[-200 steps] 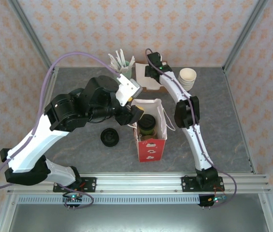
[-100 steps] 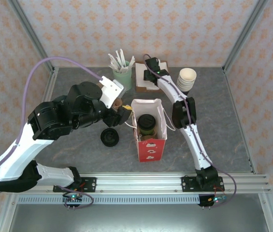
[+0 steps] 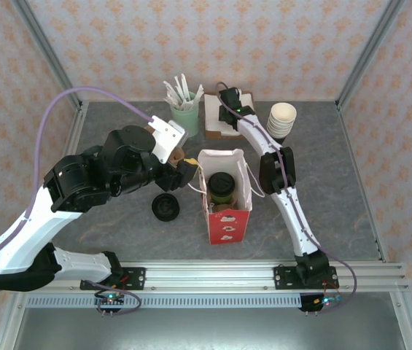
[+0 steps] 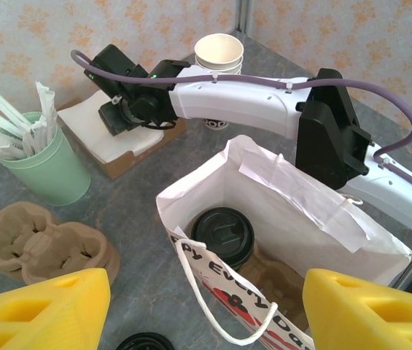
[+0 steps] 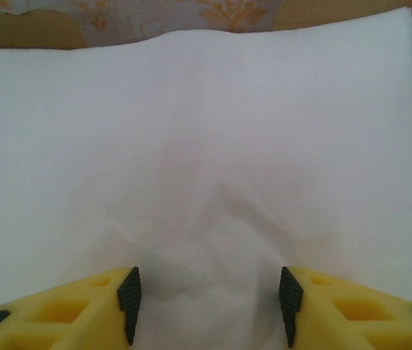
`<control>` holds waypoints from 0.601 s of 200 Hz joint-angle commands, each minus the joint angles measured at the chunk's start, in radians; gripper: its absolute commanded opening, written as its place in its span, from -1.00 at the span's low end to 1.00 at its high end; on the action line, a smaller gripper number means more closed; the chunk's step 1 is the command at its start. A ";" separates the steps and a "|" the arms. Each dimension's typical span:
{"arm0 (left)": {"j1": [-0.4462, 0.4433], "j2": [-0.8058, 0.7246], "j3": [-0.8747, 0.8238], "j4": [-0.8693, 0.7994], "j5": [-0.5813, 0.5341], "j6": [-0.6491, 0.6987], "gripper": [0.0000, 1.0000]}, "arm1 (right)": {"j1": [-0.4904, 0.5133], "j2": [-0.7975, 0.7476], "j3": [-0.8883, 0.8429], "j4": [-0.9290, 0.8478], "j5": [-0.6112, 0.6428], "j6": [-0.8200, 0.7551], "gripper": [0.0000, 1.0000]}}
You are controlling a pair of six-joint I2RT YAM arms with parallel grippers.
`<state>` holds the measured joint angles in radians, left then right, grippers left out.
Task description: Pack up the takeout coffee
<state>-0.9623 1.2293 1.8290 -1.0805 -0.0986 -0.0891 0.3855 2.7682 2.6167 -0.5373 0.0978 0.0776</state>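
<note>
The takeout coffee point(image 3: 220, 186), an olive-green cup under a round black lid point(image 4: 224, 233), stands upright inside the open paper bag point(image 3: 227, 224), in a brown carrier at the bag's bottom. My left gripper point(image 3: 185, 173) hovers just left of the bag point(image 4: 300, 211); in its wrist view it point(image 4: 206, 299) is open, nothing between its yellow fingers, which straddle the bag's near rim and rope handle. My right gripper point(image 3: 227, 109) is down on the white napkin stack point(image 5: 206, 131) at the back, jaws apart and pads pressing the top napkin, which puckers between them point(image 5: 209, 299).
A mint-green cup of white stirrers point(image 3: 184, 113) stands back left of the bag. Nested cream cups point(image 3: 282, 118) are stacked back right. A loose black lid point(image 3: 165, 207) lies left of the bag. A brown pulp cup carrier point(image 4: 38, 244) sits by the stirrer cup.
My left arm drew back leftward from over the bag. My right gripper lowered onto the napkins, and its jaws have narrowed, bunching the top sheet.
</note>
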 commanded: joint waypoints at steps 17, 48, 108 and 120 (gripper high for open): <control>-0.005 -0.005 0.009 0.021 -0.029 -0.023 0.43 | -0.002 0.006 0.031 0.003 -0.006 -0.008 -0.21; -0.004 -0.004 0.010 0.016 -0.030 -0.026 0.43 | -0.002 -0.014 0.029 0.005 -0.023 -0.015 -0.48; -0.005 0.004 0.014 0.012 -0.028 -0.028 0.43 | -0.003 -0.075 0.029 0.019 -0.033 -0.040 -0.74; -0.005 0.007 0.015 0.012 -0.025 -0.029 0.43 | -0.002 -0.089 0.031 0.022 -0.032 -0.045 -0.74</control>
<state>-0.9623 1.2312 1.8290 -1.0809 -0.0986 -0.1059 0.3855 2.7674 2.6171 -0.5304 0.0746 0.0536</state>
